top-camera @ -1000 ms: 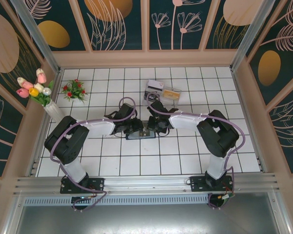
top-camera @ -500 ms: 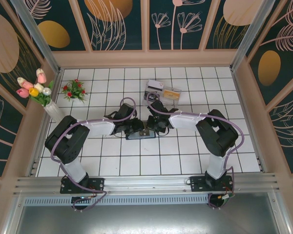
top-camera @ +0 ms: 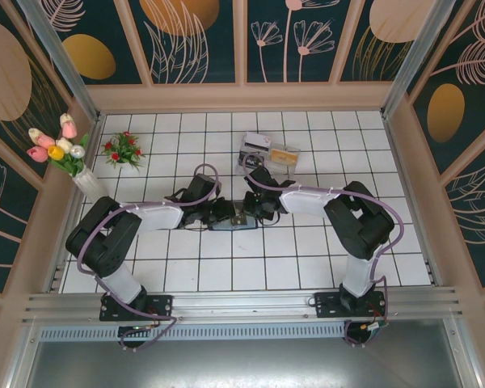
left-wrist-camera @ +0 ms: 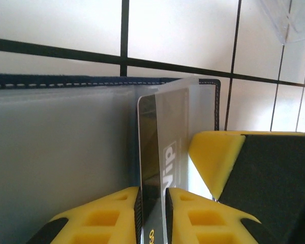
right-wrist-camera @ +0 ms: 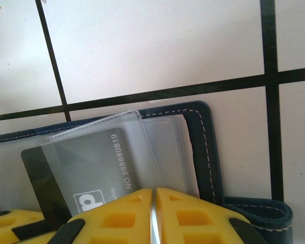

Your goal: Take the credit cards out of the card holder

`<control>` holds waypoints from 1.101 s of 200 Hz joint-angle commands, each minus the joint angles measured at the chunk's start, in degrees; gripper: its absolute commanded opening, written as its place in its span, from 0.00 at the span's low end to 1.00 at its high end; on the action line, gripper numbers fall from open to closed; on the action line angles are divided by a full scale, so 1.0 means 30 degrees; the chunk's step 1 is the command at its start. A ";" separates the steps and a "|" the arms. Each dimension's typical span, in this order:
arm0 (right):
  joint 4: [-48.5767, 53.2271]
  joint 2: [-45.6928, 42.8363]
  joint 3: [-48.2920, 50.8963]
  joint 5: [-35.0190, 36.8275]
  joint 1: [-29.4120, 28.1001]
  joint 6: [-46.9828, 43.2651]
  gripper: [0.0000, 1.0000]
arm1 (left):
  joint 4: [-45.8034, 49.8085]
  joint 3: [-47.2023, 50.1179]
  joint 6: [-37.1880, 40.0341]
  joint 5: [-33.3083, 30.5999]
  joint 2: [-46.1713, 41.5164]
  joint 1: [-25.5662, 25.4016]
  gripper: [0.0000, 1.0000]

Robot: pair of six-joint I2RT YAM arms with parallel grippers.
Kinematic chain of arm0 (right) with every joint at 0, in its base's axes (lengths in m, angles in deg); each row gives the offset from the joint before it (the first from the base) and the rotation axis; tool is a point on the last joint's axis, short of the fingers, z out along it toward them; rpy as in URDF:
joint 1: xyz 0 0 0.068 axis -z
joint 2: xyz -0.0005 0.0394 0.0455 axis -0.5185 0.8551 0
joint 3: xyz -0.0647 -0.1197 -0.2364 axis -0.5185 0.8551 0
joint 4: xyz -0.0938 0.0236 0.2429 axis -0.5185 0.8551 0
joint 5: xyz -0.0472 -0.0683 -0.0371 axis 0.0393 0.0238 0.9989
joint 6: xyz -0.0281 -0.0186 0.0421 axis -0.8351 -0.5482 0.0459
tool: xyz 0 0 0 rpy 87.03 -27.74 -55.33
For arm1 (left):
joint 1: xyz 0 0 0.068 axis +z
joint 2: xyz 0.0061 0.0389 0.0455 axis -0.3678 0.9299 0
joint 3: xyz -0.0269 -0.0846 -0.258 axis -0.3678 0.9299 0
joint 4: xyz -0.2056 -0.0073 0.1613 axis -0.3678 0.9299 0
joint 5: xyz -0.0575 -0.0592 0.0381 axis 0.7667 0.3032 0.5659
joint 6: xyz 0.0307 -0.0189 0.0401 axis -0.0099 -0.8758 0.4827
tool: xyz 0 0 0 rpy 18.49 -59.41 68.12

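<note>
Top view: card holder (top-camera: 233, 221) on tiled table (top-camera: 307, 267), between left gripper (top-camera: 224, 212) and right gripper (top-camera: 255, 208). Left wrist view: left gripper closing on dark credit card (left-wrist-camera: 161, 142). Right wrist view: right gripper pads pressed together at clear sleeve (right-wrist-camera: 160, 147), card's dark end protruding from it.

Black-white arms (top-camera: 158, 216) (purple cables (top-camera: 79, 246)), yellow claw fingers (left-wrist-camera: 104, 218).

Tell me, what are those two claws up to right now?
Left gripper closing on card. Right gripper shut at holder. Card partly out of sleeve. Tray beyond, apart.
</note>
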 commanded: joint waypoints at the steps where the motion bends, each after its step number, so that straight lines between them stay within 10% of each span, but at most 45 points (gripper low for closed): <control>1: 0.1697 0.1351 0.0845 0.0329 0.0126 -0.0189 0.14 | -0.1171 0.0396 -0.0103 0.1030 -0.0454 0.0176 0.20; 80: 0.1724 0.1205 0.0890 0.0342 0.0213 -0.0113 0.14 | 0.0185 0.0317 0.0652 0.0254 -0.0856 0.0593 0.02; 220: -0.1917 -0.2164 0.1120 -0.2744 0.1208 -0.0882 0.24 | 0.6455 -0.1714 0.4209 -0.2673 -0.6240 0.1958 0.02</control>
